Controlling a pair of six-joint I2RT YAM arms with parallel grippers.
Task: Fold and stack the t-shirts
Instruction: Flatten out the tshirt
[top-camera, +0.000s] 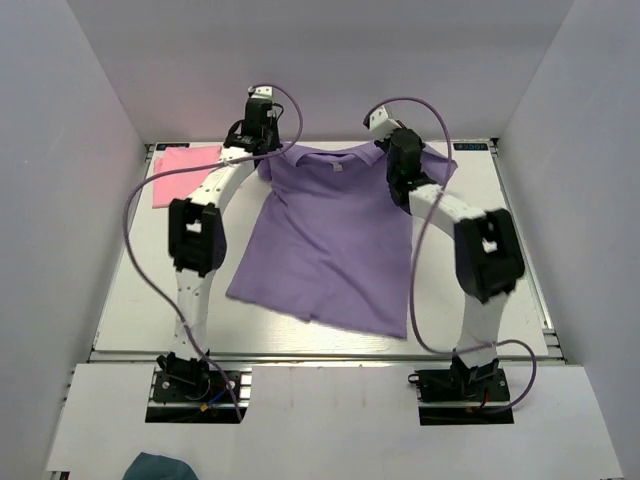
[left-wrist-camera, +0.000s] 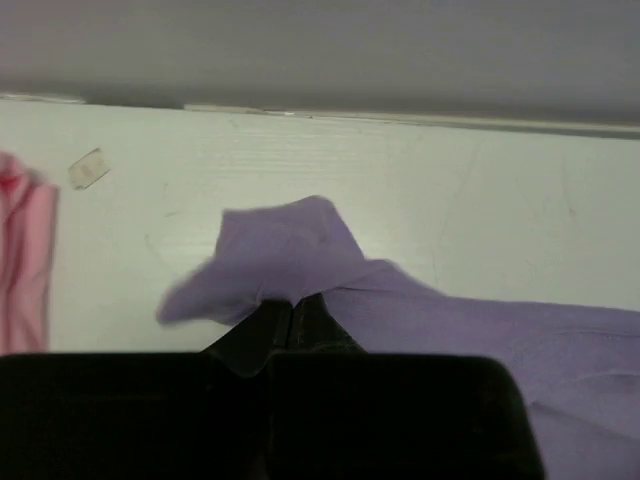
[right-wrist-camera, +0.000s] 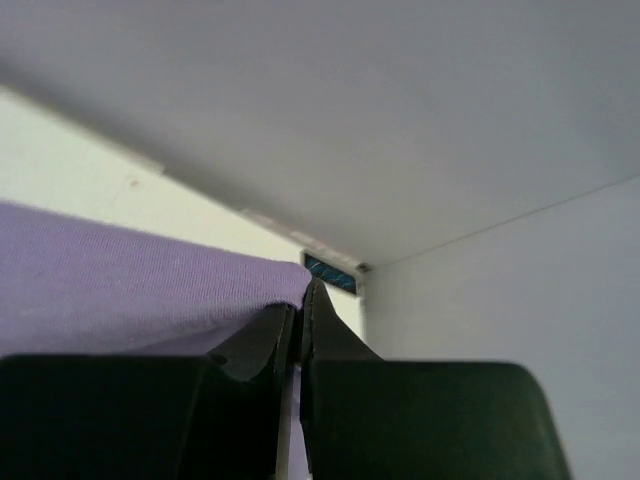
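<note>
At the near edge, the two bases (top-camera: 195, 380) stand side by side on a white board, and a dark teal thing (top-camera: 160, 467) is cut off by the picture's edge in front of them. From there the left arm (top-camera: 195, 240) and the right arm (top-camera: 487, 255) reach over the white surface (top-camera: 140, 300) toward the far side, each with a purple cable (top-camera: 135, 250) hanging in a loop. Between the arms the purple shirt (top-camera: 320, 240) hangs spread from the jaws. Its hem is nearest to the bases and turned a little to the right, and its collar with a small white label (top-camera: 338, 168) is at the far end. The left jaws are closed on the shirt's left shoulder, and in the left wrist view a bunch of purple cloth (left-wrist-camera: 290, 260) sticks out past the tips. The right jaws are closed to a thin slit on the right shoulder edge, and the cloth (right-wrist-camera: 120, 290) runs away from them in a smooth, tight line. The shoulders are lifted from the surface. In the far left corner lies the pink shirt (top-camera: 185, 172), partly hidden by the left arm. It is near the purple sleeve but apart from it, with bare surface between them. A small pale sticker (left-wrist-camera: 88, 168) is on the surface beyond it, and a blue label (right-wrist-camera: 330, 272) sits at the far right corner under the grey wall.
</note>
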